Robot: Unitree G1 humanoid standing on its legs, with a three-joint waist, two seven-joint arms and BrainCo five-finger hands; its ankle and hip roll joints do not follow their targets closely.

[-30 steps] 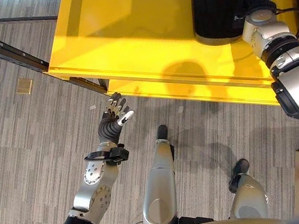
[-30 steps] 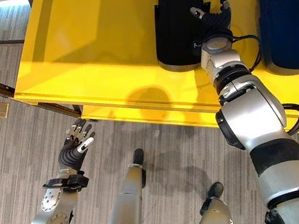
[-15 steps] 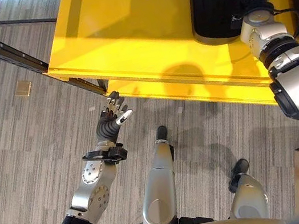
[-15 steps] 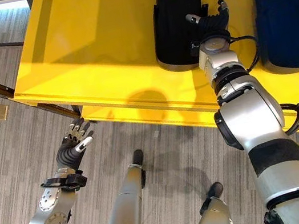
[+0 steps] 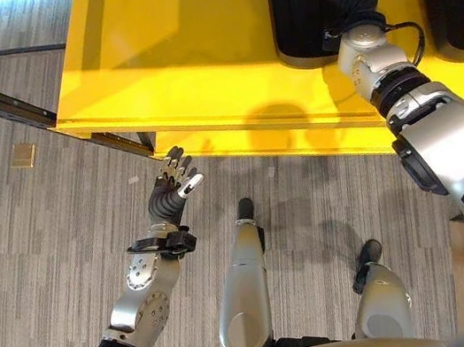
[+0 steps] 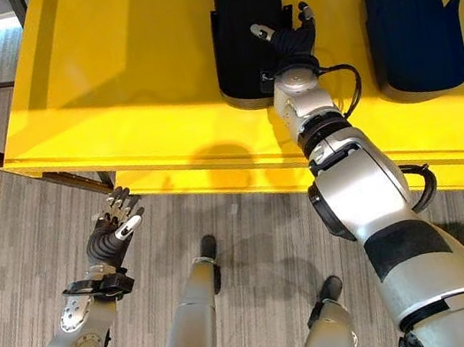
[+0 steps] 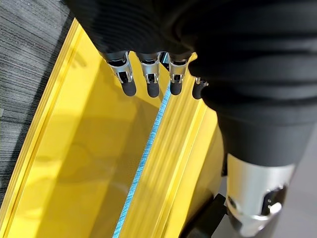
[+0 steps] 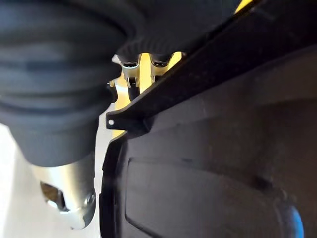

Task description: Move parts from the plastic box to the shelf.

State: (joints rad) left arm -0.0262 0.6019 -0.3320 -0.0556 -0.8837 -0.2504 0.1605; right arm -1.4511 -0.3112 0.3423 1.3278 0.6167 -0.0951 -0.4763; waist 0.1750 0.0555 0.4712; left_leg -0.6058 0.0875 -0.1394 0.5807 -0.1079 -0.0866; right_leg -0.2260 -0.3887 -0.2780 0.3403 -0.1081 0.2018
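Right robot hand (image 6: 287, 40) fingers spread, resting against black moulded plastic part (image 6: 241, 32) on yellow shelf (image 6: 134, 74). Left robot hand (image 6: 112, 229) relaxed, empty, over grey floor (image 6: 19, 292).

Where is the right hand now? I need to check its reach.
In the right eye view, the right hand is over the yellow shelf, at the right edge of the nearer black part.

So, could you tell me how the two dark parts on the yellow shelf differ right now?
The black part has the right hand against its side; the dark blue part stands apart, untouched. The black part sits further to the robot's left, the dark blue part further right. Both lie on the yellow shelf and share the same rounded, tapering shape.
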